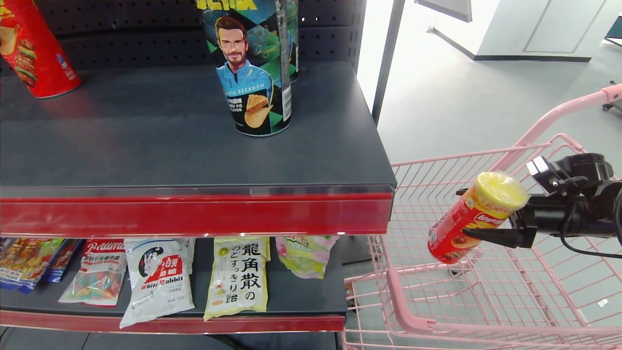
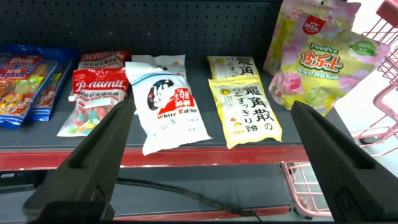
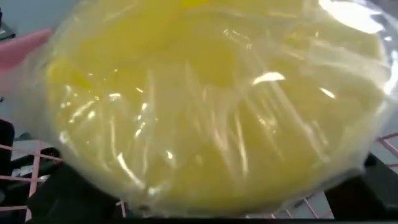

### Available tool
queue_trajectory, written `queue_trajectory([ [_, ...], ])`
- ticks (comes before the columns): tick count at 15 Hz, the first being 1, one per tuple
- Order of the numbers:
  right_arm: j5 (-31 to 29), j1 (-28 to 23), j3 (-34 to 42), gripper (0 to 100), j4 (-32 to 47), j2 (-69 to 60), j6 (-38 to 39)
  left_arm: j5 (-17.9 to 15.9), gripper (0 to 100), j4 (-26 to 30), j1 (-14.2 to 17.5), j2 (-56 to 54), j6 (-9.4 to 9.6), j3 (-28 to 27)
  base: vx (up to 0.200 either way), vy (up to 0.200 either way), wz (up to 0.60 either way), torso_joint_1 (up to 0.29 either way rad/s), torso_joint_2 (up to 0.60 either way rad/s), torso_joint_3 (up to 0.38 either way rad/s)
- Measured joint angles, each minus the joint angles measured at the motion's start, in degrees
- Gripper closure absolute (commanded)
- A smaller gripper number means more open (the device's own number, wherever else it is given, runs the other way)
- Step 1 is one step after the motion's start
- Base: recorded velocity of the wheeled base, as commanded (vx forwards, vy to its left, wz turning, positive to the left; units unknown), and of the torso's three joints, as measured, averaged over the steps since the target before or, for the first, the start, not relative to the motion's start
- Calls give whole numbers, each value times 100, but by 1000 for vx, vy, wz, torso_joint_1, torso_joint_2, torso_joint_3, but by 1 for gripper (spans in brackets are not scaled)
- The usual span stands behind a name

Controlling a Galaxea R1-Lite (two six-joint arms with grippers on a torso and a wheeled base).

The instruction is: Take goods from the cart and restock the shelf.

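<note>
My right gripper (image 1: 474,214) is open around a red chip can (image 1: 461,228) with a yellow lid (image 1: 501,190), tilted above the pink cart (image 1: 486,291), to the right of the shelf. The lid (image 3: 211,106) sits right against the right wrist camera. The upper shelf board (image 1: 146,141) carries a dark chip can (image 1: 252,68) near the middle, another behind it, and a red chip can (image 1: 34,46) at the far left. My left gripper (image 2: 208,155) hangs open in front of the lower shelf (image 2: 186,155), holding nothing.
The lower shelf holds several snack bags: a white candy bag (image 1: 158,279), a yellow bag (image 1: 238,277), a red-topped bag (image 1: 97,272) and a green-pink bag (image 1: 303,253). A wide bare stretch of the upper board lies between the two front cans. The shelf's red front rail (image 1: 194,214) runs across.
</note>
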Motion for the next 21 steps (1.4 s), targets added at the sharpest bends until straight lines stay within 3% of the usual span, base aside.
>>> queue_trajectory([
  [9, 211, -293, 22, 0, -148, 347, 9, 0, 0, 2, 2, 0, 2, 0, 0, 0, 0, 0, 0, 0],
  [10, 266, -312, 20, 100, -149, 380, 0, 0, 0, 2, 2, 0, 2, 0, 0, 0, 0, 0, 0, 0],
  [18, 261, -193, 2, 100, -93, 345, -361, 0, 0, 2, 2, 0, 0, 0, 0, 0, 0, 0, 0, 0],
  [21, 156, -160, 2, 100, 508, -68, -265, 0, 0, 2, 2, 0, 0, 0, 0, 0, 0, 0, 0, 0],
])
